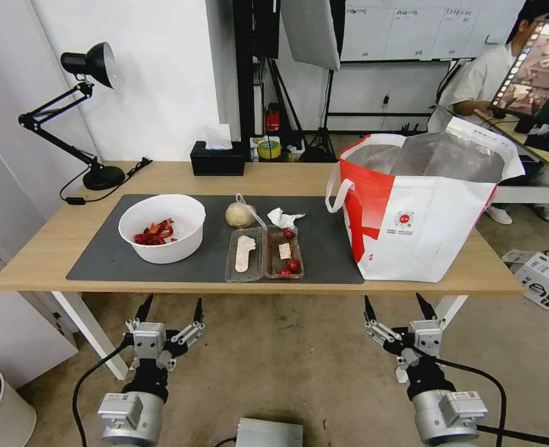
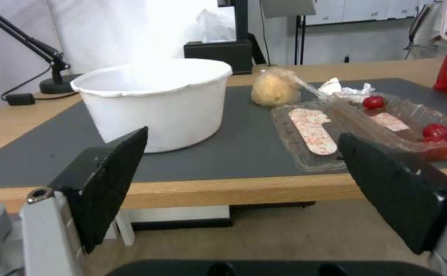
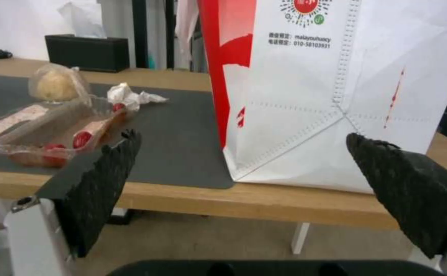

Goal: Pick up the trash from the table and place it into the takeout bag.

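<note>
The white bowl (image 1: 161, 227), bagged beige lump (image 1: 240, 215), crumpled tissue (image 1: 283, 218) and clear fruit tray (image 1: 264, 253) sit on the desk (image 1: 32, 261), left of the takeout bag (image 1: 420, 205). The left hand (image 1: 170, 308) and right hand (image 1: 399, 305) are held just in front of the desk's front edge, a little above the table top, wide open, holding nothing.

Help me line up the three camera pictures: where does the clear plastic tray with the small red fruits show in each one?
Head view: the clear plastic tray lies open at the mat's front edge, between white bowl and takeout bag.
Left wrist view: tray right of the bowl.
Right wrist view: tray at the left, the bag to its right.
Shared landmark: the crumpled tissue just behind the tray.
</note>
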`<state>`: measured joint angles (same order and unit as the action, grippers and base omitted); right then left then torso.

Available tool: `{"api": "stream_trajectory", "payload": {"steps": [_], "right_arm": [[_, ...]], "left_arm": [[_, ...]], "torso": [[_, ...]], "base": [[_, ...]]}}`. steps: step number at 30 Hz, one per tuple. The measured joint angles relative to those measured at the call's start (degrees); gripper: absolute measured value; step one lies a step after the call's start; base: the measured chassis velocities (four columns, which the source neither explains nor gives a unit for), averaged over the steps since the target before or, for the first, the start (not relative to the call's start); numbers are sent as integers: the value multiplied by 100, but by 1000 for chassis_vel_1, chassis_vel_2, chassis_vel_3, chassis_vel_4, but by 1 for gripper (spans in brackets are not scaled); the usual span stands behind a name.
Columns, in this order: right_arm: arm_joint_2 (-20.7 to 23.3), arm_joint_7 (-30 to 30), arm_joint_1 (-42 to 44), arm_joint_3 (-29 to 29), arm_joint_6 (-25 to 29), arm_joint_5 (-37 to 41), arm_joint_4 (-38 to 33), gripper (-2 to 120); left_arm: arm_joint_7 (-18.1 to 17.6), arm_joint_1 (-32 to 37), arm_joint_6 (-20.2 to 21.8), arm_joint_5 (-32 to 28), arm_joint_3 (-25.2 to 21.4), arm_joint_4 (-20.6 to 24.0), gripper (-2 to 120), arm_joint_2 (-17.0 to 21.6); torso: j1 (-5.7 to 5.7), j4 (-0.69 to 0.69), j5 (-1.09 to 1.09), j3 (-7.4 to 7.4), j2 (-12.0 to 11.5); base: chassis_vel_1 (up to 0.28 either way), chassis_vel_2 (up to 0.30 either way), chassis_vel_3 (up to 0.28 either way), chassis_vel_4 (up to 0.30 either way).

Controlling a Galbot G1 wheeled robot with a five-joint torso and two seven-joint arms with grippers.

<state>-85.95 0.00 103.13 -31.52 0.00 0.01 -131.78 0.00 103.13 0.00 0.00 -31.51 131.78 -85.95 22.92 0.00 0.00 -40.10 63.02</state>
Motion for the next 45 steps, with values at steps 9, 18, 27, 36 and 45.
{"api": "stream_trajectory", "payload": {"steps": [9, 18, 27, 36, 45], "right_arm": [[0, 0, 0, 0, 0, 0, 0, 100], [1, 0, -3, -1, -16, 1, -1, 100], [83, 89, -173, -116, -740, 131, -161, 100], [264, 303, -552, -380, -2312, 420, -528, 100], [671, 373, -778, -377, -1746, 1238, -363, 100]], "left_arm": [[0, 0, 0, 0, 0, 0, 100, 0], [-1, -13, 24, -14, -2, 0, 100, -4], [-101, -453, 940, -723, -171, 21, 100, -171], [-25, -577, 462, -1281, -293, -257, 100, -100], [122, -495, -123, -1274, -290, -458, 100, 67]], "torso": [[0, 0, 0, 0, 0], [0, 0, 0, 0, 0], [0, 0, 0, 0, 0], [0, 0, 0, 0, 0], [0, 1, 1, -1, 0]], "base": [[0, 0, 0, 0], [0, 0, 0, 0], [0, 0, 0, 0], [0, 0, 0, 0], [0, 0, 0, 0]]}}
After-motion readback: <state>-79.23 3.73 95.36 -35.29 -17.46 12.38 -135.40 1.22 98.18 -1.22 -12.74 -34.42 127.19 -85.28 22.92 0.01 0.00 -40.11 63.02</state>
